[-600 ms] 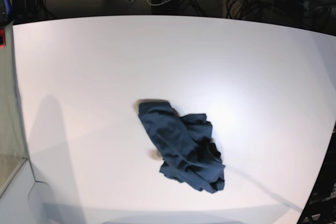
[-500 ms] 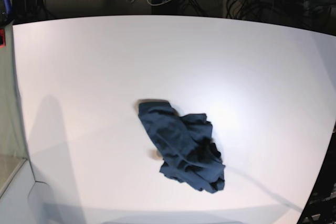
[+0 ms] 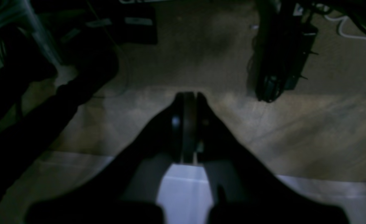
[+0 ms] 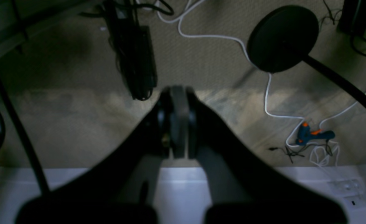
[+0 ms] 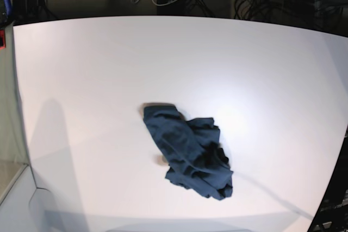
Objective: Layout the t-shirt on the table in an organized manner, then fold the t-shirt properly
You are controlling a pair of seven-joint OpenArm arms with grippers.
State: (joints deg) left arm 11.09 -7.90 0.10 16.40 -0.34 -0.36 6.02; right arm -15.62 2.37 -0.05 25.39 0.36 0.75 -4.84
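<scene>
Both grippers are pulled right back past the far edge of the table (image 5: 81, 69), each with its jaws pressed together on nothing: the left gripper (image 3: 187, 95) hangs over dim floor beside a dark power strip (image 3: 279, 71), and the right gripper (image 4: 176, 90) hangs over floor strewn with a white cable (image 4: 265, 93), a round black stand base (image 4: 282, 39) and a blue and orange glue gun (image 4: 313, 135). The t-shirt (image 5: 190, 150) lies well apart from both, a crumpled dark navy heap a little toward the near edge of the white tabletop, untouched and not laid flat.
</scene>
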